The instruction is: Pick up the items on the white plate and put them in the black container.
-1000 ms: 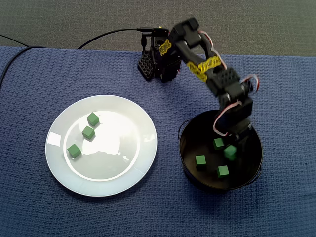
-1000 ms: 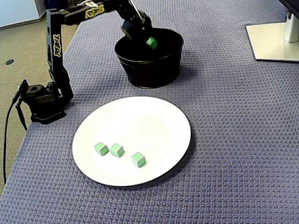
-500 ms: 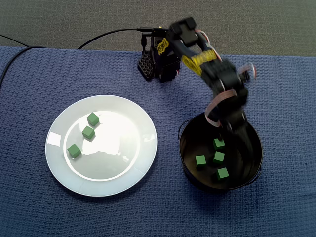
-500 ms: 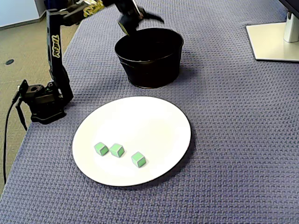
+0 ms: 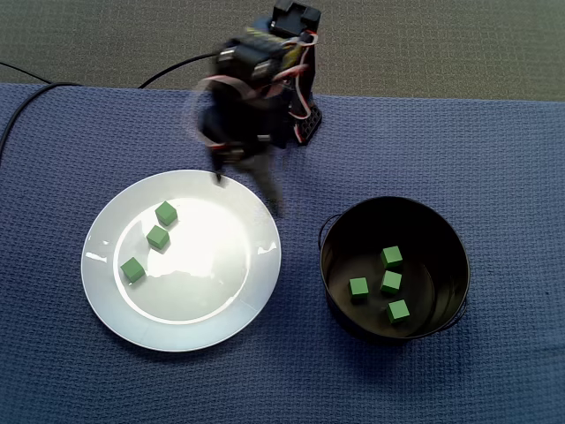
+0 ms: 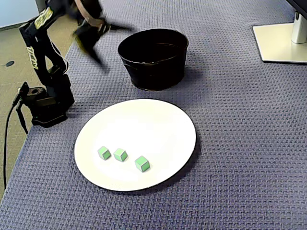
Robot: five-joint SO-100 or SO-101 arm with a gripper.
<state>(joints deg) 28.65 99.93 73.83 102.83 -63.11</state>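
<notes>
One blue cloth-covered table (image 5: 494, 150) holds a round white plate (image 5: 265, 256) and a round black container (image 5: 433, 234). The blurry black tool (image 5: 247, 193) hangs above the plate's rim, looking open and empty. Three small green cubes (image 5: 158, 237) sit on the plate; a fast swoop could knock them off.

bright, even light; glare on the plate (image 5: 222, 293); tool (image 5: 245, 187) motion-blurred.

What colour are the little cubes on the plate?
Green. The cubes show best in a fixed view.
</notes>
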